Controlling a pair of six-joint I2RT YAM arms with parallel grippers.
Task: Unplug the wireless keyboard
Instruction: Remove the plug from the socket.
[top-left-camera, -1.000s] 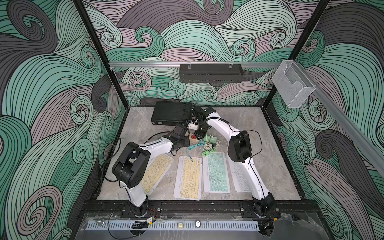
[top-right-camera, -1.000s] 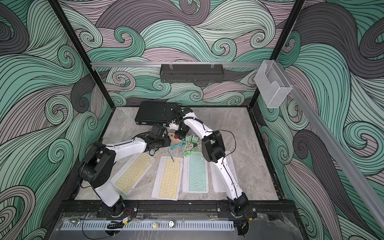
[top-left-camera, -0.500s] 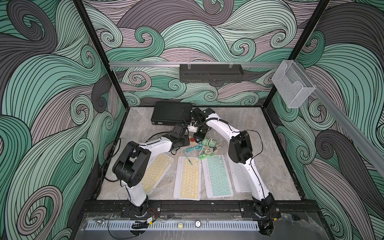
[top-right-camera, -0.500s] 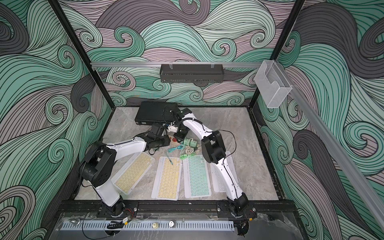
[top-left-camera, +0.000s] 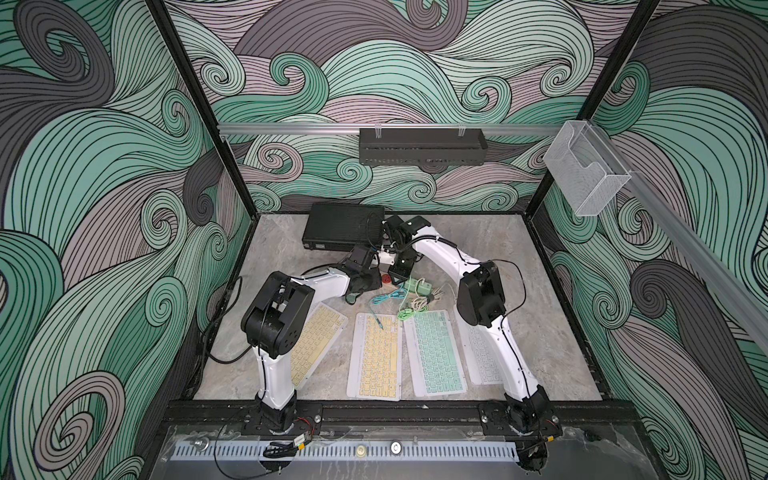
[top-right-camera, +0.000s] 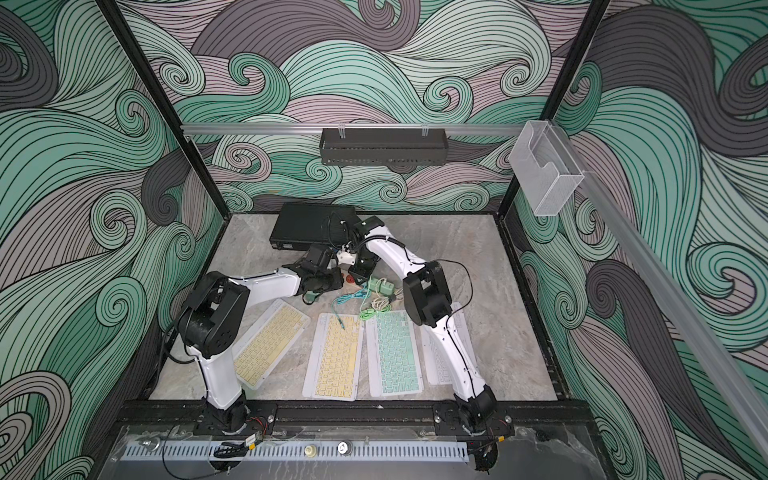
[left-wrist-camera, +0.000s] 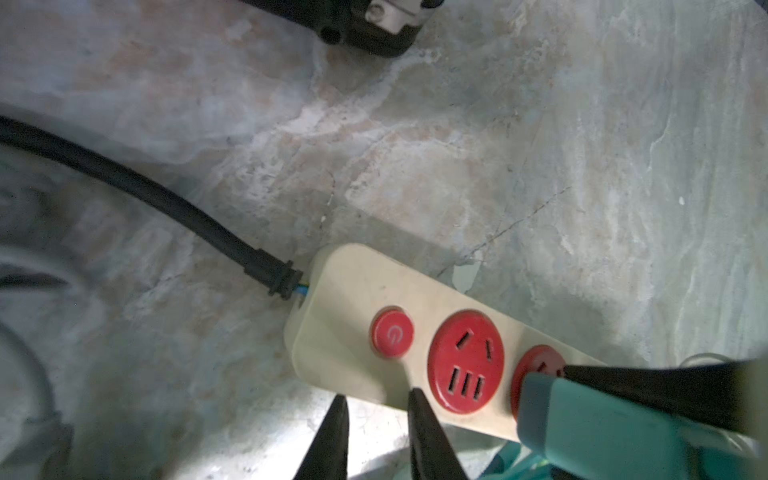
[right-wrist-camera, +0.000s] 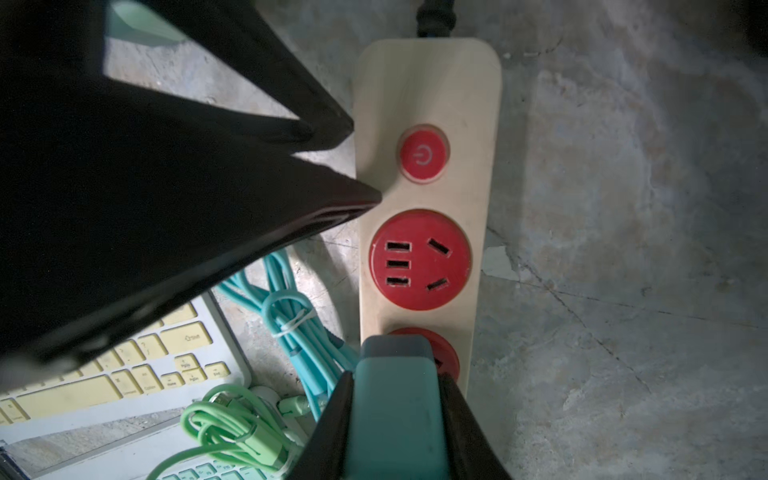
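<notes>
Inside the right claw (right-wrist-camera: 397, 382) sits the teal charger plug (right-wrist-camera: 395, 419).

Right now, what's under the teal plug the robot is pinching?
A red socket on the beige power strip; only its edge peeks out past the teal plug. Most of its holes and the plug's prongs are covered.

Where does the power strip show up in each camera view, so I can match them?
Both top views: power strip, mostly hidden between the two wrists.
Left wrist: just past the left pincer, black cord entering it.
Right wrist: ahead of the right pincer gripping the teal plug.
Landmark: red power button in both wrist views; the top views' red spot may be it.
</notes>
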